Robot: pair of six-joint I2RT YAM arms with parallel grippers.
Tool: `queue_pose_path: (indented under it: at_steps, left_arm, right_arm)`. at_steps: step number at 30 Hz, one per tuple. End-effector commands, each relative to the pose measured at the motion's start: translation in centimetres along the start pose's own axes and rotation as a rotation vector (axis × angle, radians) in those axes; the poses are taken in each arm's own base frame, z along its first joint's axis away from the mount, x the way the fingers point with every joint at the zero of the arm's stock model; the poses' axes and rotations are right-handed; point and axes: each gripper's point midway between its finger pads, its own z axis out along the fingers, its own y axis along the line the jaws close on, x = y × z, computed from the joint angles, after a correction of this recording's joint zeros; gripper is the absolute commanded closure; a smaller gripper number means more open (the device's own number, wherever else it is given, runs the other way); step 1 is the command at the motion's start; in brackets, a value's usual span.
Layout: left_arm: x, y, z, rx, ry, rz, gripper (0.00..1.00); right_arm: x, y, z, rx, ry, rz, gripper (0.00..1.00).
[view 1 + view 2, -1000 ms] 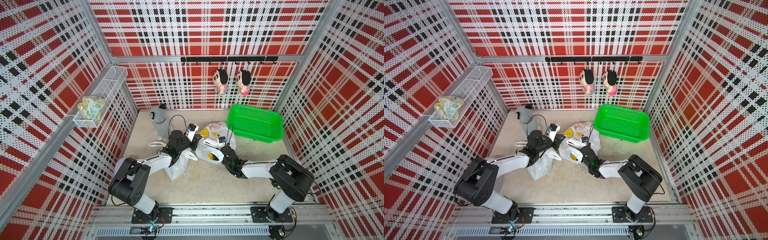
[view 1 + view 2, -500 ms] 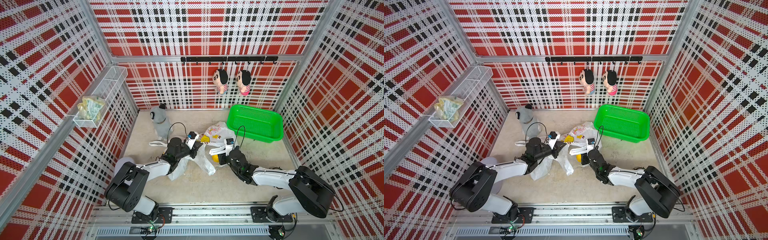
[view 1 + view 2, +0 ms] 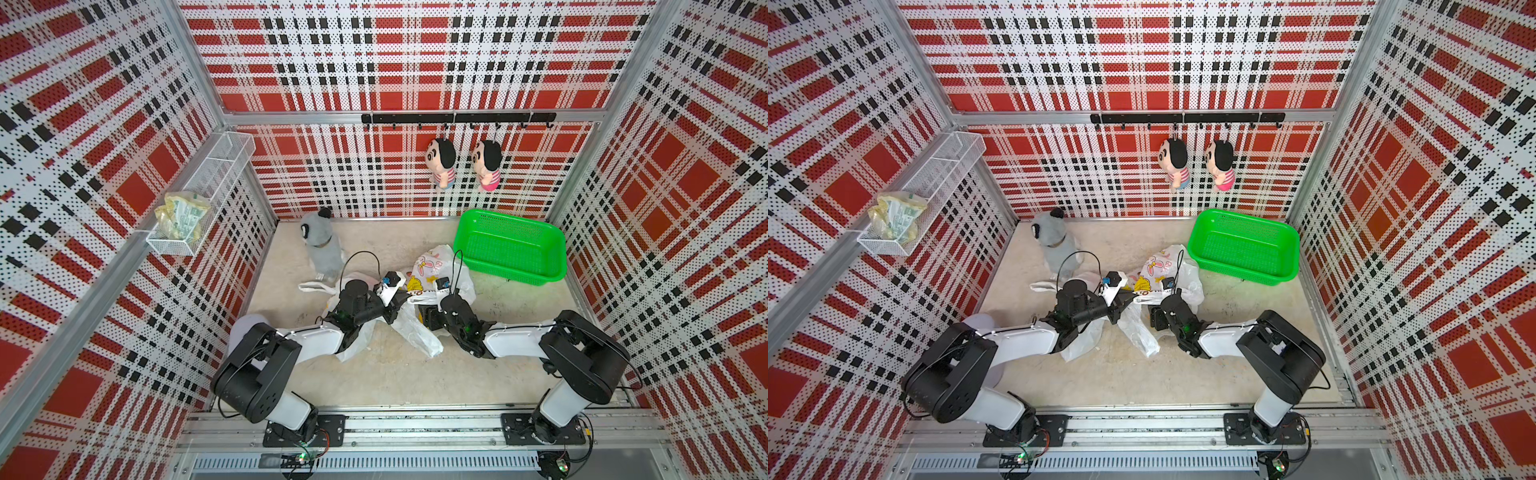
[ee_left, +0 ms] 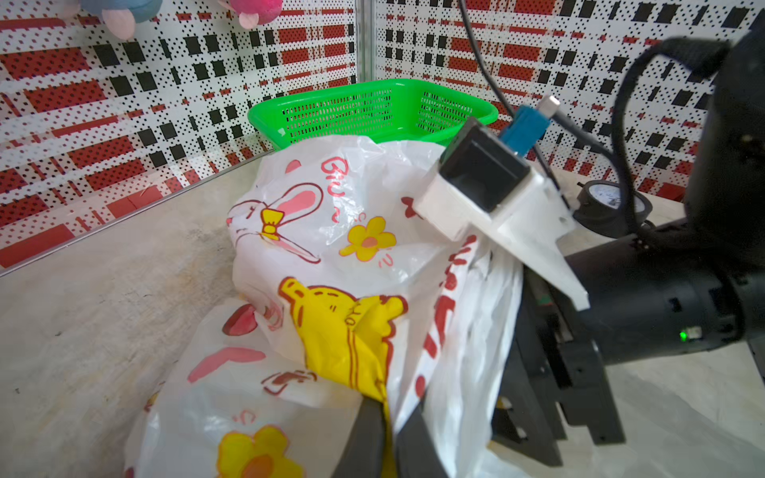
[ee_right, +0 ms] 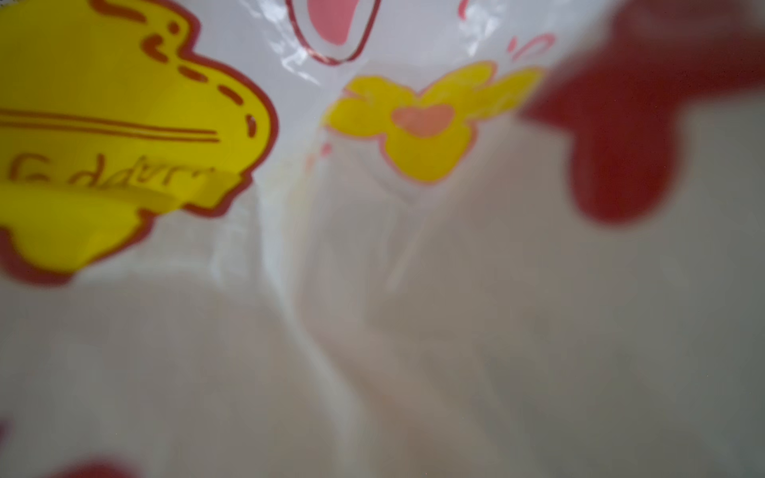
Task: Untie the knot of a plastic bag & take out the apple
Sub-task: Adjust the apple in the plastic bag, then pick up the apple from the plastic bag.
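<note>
Both top views show a grey plush toy [image 3: 320, 245] standing near the back left corner of the surface [image 3: 395, 374]. Right of it, near the middle, the left claw [image 3: 398, 305] is clamped on a fold of the printed plastic bag [image 3: 430, 266], which lies crumpled at the surface's centre. The left wrist view shows yellow film caught between its fingers [image 4: 366, 434]. Just beside it, the right claw [image 3: 428, 316] sits against the bag. Blurred film fills the right wrist view, but this claw is open. A green basket [image 3: 519, 275] sits in the back right corner, just beside the bag.
</note>
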Motion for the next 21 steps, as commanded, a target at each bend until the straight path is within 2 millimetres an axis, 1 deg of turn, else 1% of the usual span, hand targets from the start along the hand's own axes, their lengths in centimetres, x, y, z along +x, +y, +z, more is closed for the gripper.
queue_pose_path:
  at_steps: [1, 3, 7, 9, 10, 11, 16, 18, 19, 21]
  left_arm:
    - [0.1, -0.5, 0.1, 0.018, -0.009, 0.026, 0.90]
    - [0.1, -0.7, 0.0, 0.021, -0.008, 0.027, 0.90]
    - [0.1, -0.6, -0.1, 0.012, -0.009, 0.030, 0.90]
    - [0.1, -0.6, -0.2, 0.012, -0.010, 0.032, 0.90]
    - [0.1, -0.6, -0.2, 0.012, -0.009, 0.031, 0.90]
    - [0.1, -0.6, -0.2, 0.011, -0.009, 0.032, 0.90]
    - [0.3, -0.5, -0.2, 0.002, -0.005, 0.030, 0.90]
    - [0.2, -0.4, -0.2, 0.001, -0.006, 0.031, 0.90]
    - [0.2, -0.4, -0.2, 0.000, -0.006, 0.032, 0.90]
    - [0.3, -0.4, -0.2, -0.001, -0.005, 0.031, 0.90]
  right_arm:
    - [0.4, 0.5, 0.8, -0.011, 0.032, -0.019, 0.27]
    - [-0.4, 1.0, 1.3, -0.016, 0.018, -0.015, 0.27]
    - [-0.8, 1.3, 1.9, -0.018, 0.015, -0.015, 0.27]
    - [-1.2, 1.6, 2.2, -0.021, 0.007, -0.013, 0.27]
    - [-1.3, 1.7, 2.2, -0.022, 0.009, -0.024, 0.13]
    - [3.2, 0.8, 1.8, -0.007, 0.200, -0.069, 0.00]
    - [4.2, 0.2, 1.4, 0.033, 0.252, -0.070, 0.00]
    - [4.2, 0.1, 1.0, 0.054, 0.258, -0.075, 0.00]
    - [4.1, -0.4, 0.9, 0.084, 0.245, -0.077, 0.00]
    - [4.0, -0.4, 1.1, 0.081, 0.232, -0.083, 0.01]
